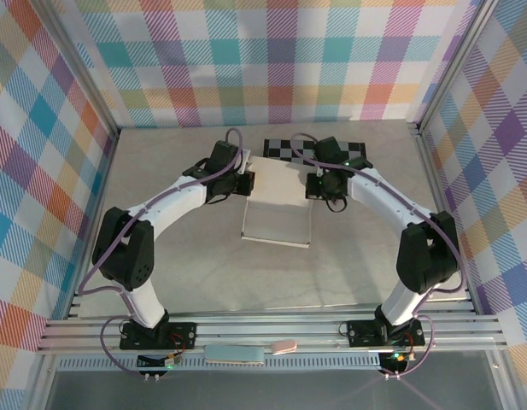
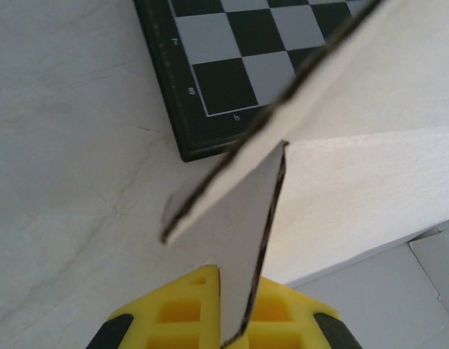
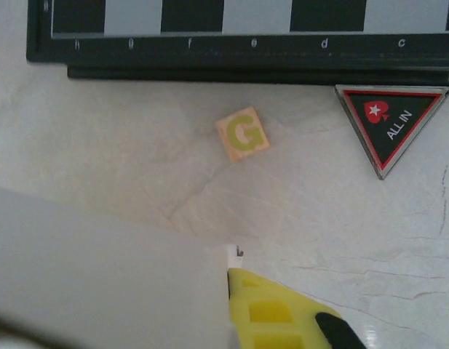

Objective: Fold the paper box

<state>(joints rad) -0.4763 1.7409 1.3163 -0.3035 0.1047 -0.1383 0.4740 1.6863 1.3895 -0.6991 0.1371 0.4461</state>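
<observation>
White cardboard box [image 1: 276,215], shallow, open-topped. Pinched at left flap between left gripper [image 2: 235,291] fingers. Nipped at right wall by right gripper [image 1: 317,185], fingers pressed onto it.

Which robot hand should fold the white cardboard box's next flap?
Probably the left hand: its yellow fingers pinch a flap of the white cardboard box. The right hand sits beside the cardboard, grip hidden.
</observation>
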